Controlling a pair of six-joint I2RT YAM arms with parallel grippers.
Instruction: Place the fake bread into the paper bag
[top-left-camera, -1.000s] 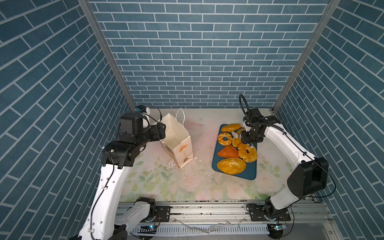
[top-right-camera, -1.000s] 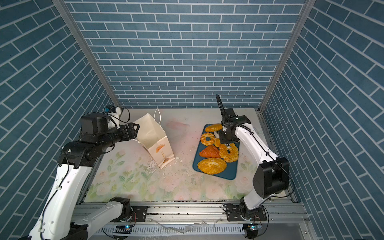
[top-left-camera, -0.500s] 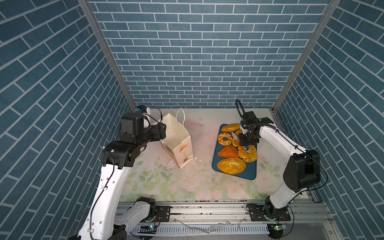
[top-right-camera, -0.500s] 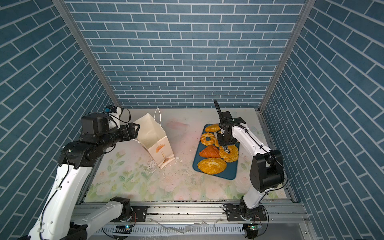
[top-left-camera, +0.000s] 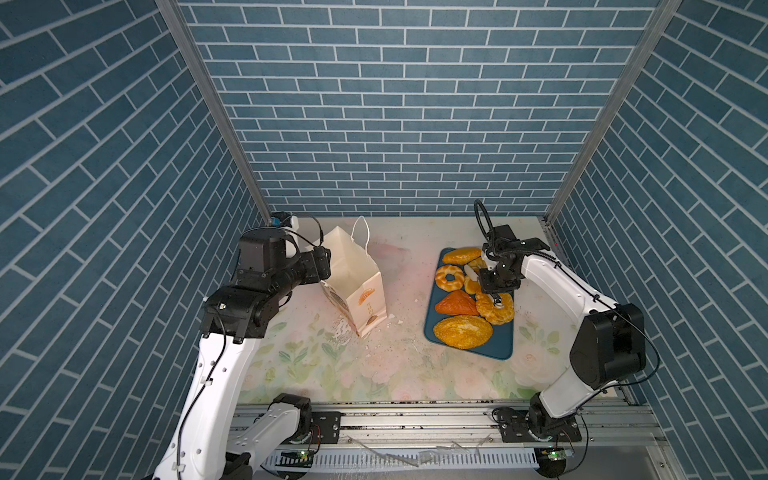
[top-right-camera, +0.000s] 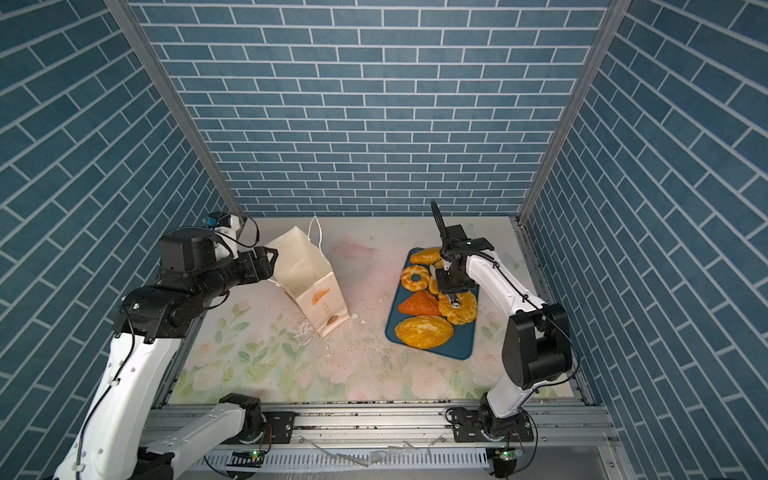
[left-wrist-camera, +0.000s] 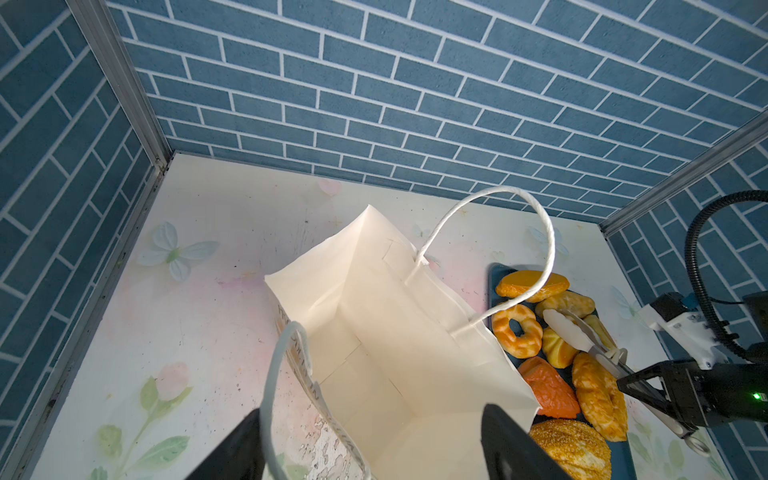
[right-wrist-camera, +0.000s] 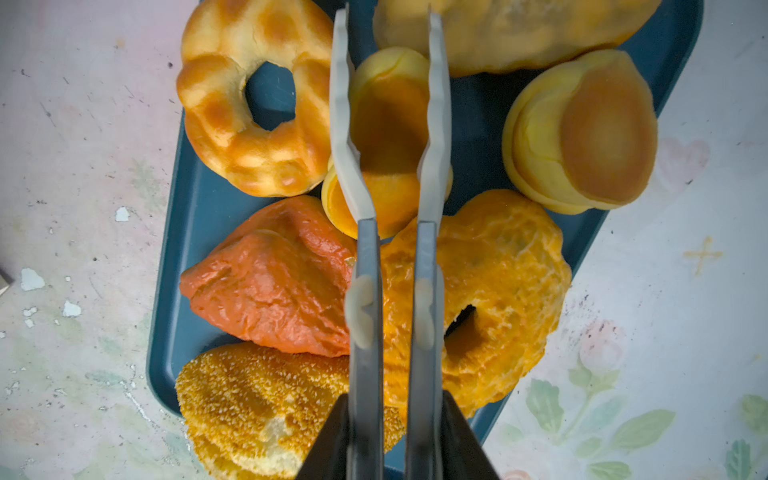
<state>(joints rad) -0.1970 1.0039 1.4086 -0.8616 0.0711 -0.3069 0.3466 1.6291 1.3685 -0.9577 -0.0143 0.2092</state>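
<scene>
Now, right gripper (right-wrist-camera: 392, 419) clamped on metal tongs (right-wrist-camera: 368, 291), tips pressed on small bun (right-wrist-camera: 388, 124) among fake bread (top-left-camera: 462, 331) on blue tray (top-left-camera: 501, 343) at right, left gripper (left-wrist-camera: 372, 419) spread wide, astride paper bag (top-left-camera: 353, 278) mouth, left side.

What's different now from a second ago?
The right fingers moved down a little and squeezed their tongs in around the small round bun on the tray. The left fingers, the bag and the other bread stayed put.
</scene>
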